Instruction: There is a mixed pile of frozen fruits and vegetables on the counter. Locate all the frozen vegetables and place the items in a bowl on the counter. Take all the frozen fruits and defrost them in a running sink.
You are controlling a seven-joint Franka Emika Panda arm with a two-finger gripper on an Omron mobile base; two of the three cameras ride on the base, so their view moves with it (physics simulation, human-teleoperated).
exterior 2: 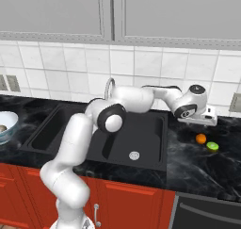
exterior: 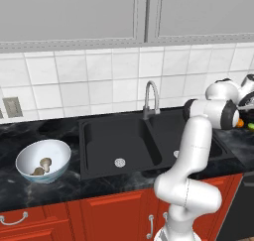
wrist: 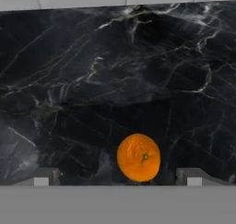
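The orange ball (wrist: 138,157) lies on the black counter (wrist: 92,80) between my fingertips (wrist: 41,177), nearer the right one. My gripper (exterior 2: 203,120) hangs open above it, apart from it. A lime green ball (exterior 2: 212,146) rests just right of the orange ball (exterior 2: 201,138). Far to the left stands the bowl (exterior: 27,158), and two tan mushroom pieces (exterior: 43,163) lie inside it. The black double sink (exterior: 106,136) sits between bowl and fruits, under the silver faucet (exterior: 151,98). No water shows at the faucet.
A white tiled wall (exterior: 99,76) backs the counter, with grey cupboards (exterior: 74,12) above. Red cabinet fronts (exterior: 99,215) run below the counter edge. My arm (exterior 2: 136,98) stretches across the sink's right basin. A wall socket (exterior 2: 234,102) sits behind the fruits.
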